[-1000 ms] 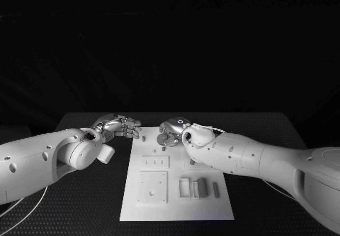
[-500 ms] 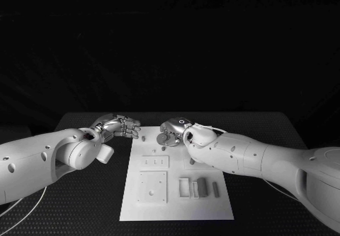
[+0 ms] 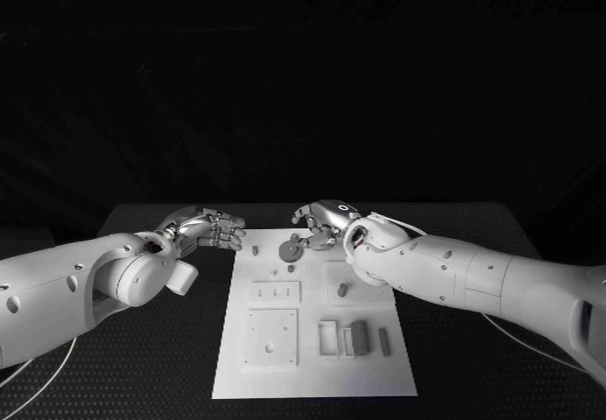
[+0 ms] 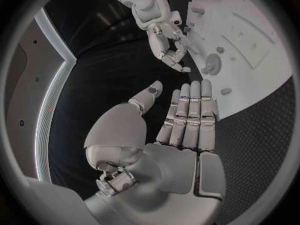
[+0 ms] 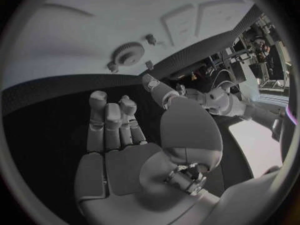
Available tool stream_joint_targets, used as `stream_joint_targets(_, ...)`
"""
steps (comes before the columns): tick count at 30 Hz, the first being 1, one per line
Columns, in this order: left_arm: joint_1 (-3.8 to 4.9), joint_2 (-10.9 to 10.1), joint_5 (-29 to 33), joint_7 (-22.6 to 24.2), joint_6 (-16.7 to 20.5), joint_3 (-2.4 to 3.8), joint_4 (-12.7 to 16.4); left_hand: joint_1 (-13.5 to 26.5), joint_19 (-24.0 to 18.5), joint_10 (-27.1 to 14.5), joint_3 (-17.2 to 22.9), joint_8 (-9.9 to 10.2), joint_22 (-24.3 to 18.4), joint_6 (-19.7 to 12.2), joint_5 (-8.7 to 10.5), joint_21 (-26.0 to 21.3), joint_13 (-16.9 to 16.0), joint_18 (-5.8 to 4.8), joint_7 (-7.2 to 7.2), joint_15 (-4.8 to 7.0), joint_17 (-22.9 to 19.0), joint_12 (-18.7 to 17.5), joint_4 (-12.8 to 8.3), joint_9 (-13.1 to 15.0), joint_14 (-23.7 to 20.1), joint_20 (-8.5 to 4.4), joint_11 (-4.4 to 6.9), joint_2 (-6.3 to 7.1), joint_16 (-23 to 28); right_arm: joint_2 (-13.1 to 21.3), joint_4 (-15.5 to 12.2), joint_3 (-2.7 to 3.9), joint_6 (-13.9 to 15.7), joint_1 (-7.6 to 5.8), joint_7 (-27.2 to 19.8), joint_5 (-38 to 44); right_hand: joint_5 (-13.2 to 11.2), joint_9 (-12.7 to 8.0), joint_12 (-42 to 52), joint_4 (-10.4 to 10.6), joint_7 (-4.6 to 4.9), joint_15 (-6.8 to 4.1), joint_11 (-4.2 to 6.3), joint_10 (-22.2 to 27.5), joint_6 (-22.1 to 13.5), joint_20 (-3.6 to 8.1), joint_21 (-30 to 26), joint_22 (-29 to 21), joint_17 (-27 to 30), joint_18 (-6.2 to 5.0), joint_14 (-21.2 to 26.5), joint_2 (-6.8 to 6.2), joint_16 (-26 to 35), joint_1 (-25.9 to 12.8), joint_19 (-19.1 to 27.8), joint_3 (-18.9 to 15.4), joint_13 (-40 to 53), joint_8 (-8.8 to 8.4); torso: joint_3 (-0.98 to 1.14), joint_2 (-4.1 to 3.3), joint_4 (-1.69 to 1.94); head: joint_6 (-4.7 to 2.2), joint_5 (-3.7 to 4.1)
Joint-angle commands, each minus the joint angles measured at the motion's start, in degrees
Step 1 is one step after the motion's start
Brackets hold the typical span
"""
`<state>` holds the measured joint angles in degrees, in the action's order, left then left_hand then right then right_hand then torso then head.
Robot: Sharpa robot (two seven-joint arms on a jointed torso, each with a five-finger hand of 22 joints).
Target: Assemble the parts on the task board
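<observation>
White task board point(image 3: 316, 367) holds a grey gear point(image 3: 291, 251) beside the empty right hand point(image 3: 322, 219).

Task board point(image 3: 316, 359) matt white plastic-looking plate, smooth; gear part point(image 3: 291, 251) dull grey with toothed rim; table point(image 3: 151, 367) black, rough woven-looking texture, matt; both arms glossy smooth white shells; left hand point(image 3: 214, 229) and right hand point(image 3: 322, 220) silvery, metallic sheen, fingers segmented
</observation>
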<state>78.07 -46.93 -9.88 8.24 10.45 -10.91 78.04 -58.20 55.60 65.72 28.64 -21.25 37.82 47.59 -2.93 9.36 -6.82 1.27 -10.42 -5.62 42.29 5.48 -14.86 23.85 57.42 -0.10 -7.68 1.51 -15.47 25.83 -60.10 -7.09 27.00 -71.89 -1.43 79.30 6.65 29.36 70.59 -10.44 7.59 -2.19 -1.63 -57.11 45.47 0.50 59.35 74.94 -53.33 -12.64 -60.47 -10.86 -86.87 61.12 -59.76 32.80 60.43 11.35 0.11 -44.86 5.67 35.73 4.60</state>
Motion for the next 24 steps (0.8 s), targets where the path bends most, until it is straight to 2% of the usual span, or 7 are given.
stream_joint_targets(1, 0.04, 0.0, -0.3, 0.9, -0.4, 0.04, -0.3, -0.2, 0.1, 0.3, 0.1, 0.0, 0.1, 0.0, 0.04, -0.2, -0.1, 1.05, 0.37, -0.16, 0.1, -0.3, 0.3, 0.0, 0.2, 0.18, -0.21, 0.56, 0.2, 2.1, -1.4, 0.43, -1.3, -0.45, -7.2, -10.8, 0.3, 0.1, 0.1, -0.7, 2.59, 0.05, -2.21, 5.0, 3.1, -0.09, -0.3, 0.9, 0.1, -2.36, 0.1, 0.97, 0.4, 0.2, 0.1, 0.0, -0.1, 0.4, 0.09, 0.09, -0.13, -0.54, 0.12)
stream_joint_targets(2, 0.03, 0.0, -0.3, 0.9, -0.4, 0.04, -0.4, -0.2, 0.1, 0.4, 0.1, -0.1, 0.1, 0.1, 0.03, -0.2, -0.1, 1.04, 0.41, -0.16, 0.1, -0.3, 0.3, 0.0, 0.2, 0.18, -0.18, 0.54, 0.2, 2.8, -1.6, 0.73, -2.0, -0.55, -7.7, -11.6, 0.3, 0.1, 0.1, -1.0, 2.57, 0.03, -2.19, 5.1, 3.1, -0.12, -0.4, 0.9, 0.2, -2.36, 0.2, 1.24, 0.5, 0.4, 0.2, 0.0, -0.2, 0.46, 0.11, 0.11, -0.17, -0.67, 0.17)
stream_joint_targets(5, 0.02, 0.1, -0.4, 1.1, -0.6, 0.03, -1.1, -0.3, 0.2, 0.7, 0.1, -0.2, 0.1, 0.3, 0.03, -0.2, -0.2, 1.05, 0.54, -0.18, 0.2, -0.2, 0.3, 0.1, 0.2, 0.18, -0.06, 0.43, 0.3, 5.2, -1.6, 1.1, -5.1, -0.82, -9.3, -12.1, 0.3, 0.0, 0.0, -2.1, 2.57, 0.01, -2.19, 5.2, 3.1, -0.25, -0.6, 0.9, 0.3, -2.36, 0.3, 1.98, 0.7, 1.0, 0.4, -0.2, -0.4, 0.64, 0.48, 0.35, -0.66, -1.04, -0.04)
stream_joint_targets(13, -0.6, 0.5, -0.7, 1.4, -1.1, 0.03, -2.6, -0.5, 0.2, 1.4, 0.2, -0.6, 0.2, 0.9, 0.03, -0.3, -0.4, 1.07, 0.79, -0.2, 0.3, 0.1, 0.1, 0.2, 0.3, 0.2, 0.26, 0.09, 0.4, 9.5, 0.8, 1.41, -8.9, -1.28, -11.9, -12.4, 0.3, 0.0, -0.2, -3.4, 2.61, 0.1, -2.25, 5.5, 3.2, -0.53, -0.9, 0.9, 0.4, -2.36, 0.7, 2.12, 0.9, 1.8, 0.8, -0.3, -0.6, 0.96, 1.53, 0.9, -1.66, -1.8, -0.64)
stream_joint_targets(17, -0.92, 0.9, -0.8, 1.6, -1.5, 0.03, -2.8, -0.5, 0.3, 1.8, 0.1, -0.8, 0.3, 1.3, 0.04, -0.3, -0.5, 1.09, 0.87, -0.17, 0.4, 0.3, 0.1, 0.2, 0.4, 0.19, 0.43, -0.1, 0.4, 10.2, 2.6, 1.42, -10.3, -1.27, -12.4, -12.5, 0.3, 0.0, -0.3, -3.8, 2.5, 0.06, -2.16, 5.7, 3.2, -0.66, -1.0, 0.9, 0.4, -2.36, 0.8, 1.9, 1.0, 2.0, 1.0, -0.3, -0.7, 1.03, 1.96, 1.16, -1.91, -1.8, -0.95)
stream_joint_targets(22, -1.22, 1.0, -0.8, 1.8, -1.9, 0.03, -2.8, -0.5, 0.3, 1.8, 0.1, -0.8, 0.3, 1.3, 0.04, -0.3, -0.5, 1.08, 0.89, -0.18, 0.4, 0.3, 0.1, 0.2, 0.4, 0.19, 0.44, -0.03, 0.4, 11.2, 3.8, 1.41, -10.8, -1.14, -12.5, -10.4, 0.3, -0.1, -0.5, -4.1, 2.44, 0.01, -2.11, 6.0, 3.0, -0.89, -1.2, 0.9, 0.5, -2.36, 1.1, 1.59, 1.2, 2.0, 1.4, -0.4, -0.8, 1.06, 2.33, 1.2, -2.01, -1.67, -0.87)
stream_joint_targets(24, -1.31, 1.0, -0.8, 1.8, -1.9, 0.03, -2.8, -0.5, 0.3, 1.8, 0.0, -0.8, 0.3, 1.3, 0.04, -0.3, -0.5, 1.08, 0.9, -0.18, 0.4, 0.3, 0.1, 0.2, 0.4, 0.2, 0.44, -0.01, 0.4, 11.7, 3.6, 1.4, -10.5, -1.05, -12.2, -9.7, 0.3, -0.1, -0.6, -4.2, 2.41, 0.01, -2.1, 6.2, 2.9, -1.01, -1.3, 0.9, 0.5, -2.36, 1.3, 1.34, 1.3, 1.9, 1.6, -0.5, -0.8, 1.06, 2.26, 1.19, -2.01, -1.67, -0.76)
